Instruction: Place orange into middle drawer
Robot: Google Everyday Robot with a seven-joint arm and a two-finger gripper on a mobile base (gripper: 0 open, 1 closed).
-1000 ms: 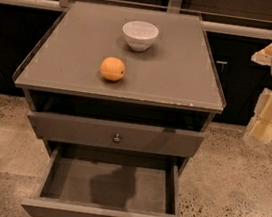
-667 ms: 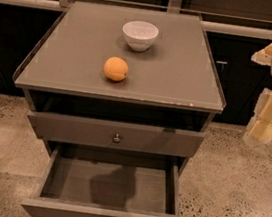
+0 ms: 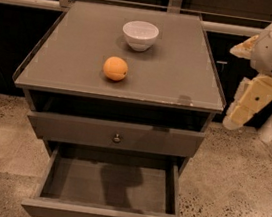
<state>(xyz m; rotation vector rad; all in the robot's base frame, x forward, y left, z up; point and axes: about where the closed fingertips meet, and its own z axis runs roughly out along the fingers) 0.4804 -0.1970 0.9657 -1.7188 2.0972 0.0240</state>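
Orange (image 3: 115, 69) atop cabinet (image 3: 181, 71), gripper (image 3: 244, 106) off right

The orange (image 3: 115, 69) is small, round and smooth-skinned. It rests on the grey cabinet top (image 3: 181, 76), left of centre and near the front edge. The middle drawer (image 3: 61, 210) is wide, shallow and grey. It stands shut below, with what looks like a small knob on its flat front. The gripper (image 3: 242, 108) hangs beside the cabinet's right side, well apart from the orange.
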